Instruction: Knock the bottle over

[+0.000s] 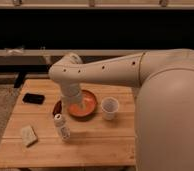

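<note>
The bottle (pixel 61 126) is small, slim and white with a rounded cap. It stands on the wooden table (pixel 90 142), left of centre, leaning slightly. My white arm reaches in from the right and bends down over the table. My gripper (pixel 72 110) hangs at its end, just above and to the right of the bottle, in front of the orange bowl (pixel 87 104). It is close to the bottle's cap, but I cannot tell whether it touches it.
A white open-topped cup (pixel 110 108) stands right of the bowl. A black phone (pixel 33 98) lies at the table's back left. A pale sponge-like block (pixel 28 135) lies at the front left. My arm's bulky body fills the right side.
</note>
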Motion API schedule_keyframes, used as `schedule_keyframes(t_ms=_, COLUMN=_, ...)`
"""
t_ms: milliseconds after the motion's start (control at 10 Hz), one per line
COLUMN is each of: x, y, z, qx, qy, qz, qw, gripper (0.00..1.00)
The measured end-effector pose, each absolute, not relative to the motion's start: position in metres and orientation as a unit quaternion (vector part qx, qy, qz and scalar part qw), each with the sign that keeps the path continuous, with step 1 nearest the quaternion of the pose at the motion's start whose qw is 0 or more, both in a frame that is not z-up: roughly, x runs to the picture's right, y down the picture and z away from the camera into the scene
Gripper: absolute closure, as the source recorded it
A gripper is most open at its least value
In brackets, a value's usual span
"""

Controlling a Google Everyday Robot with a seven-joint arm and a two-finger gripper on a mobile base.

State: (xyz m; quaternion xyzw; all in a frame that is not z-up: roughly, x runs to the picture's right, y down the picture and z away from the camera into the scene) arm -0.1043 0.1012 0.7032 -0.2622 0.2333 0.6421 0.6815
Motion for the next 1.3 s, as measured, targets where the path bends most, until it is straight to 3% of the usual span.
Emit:
schedule_keyframes(t_ms=600, x=-0.077, y=0.116, z=0.699, qx=-0.239, qy=0.278, qz=0.636, qw=0.680, gripper=0.35)
schedule_keyframes(t_ms=1300, x=-0.114, y=0.152, z=0.669, qx=-0.309, qy=0.272, qz=0.606, qw=0.681, gripper=0.35)
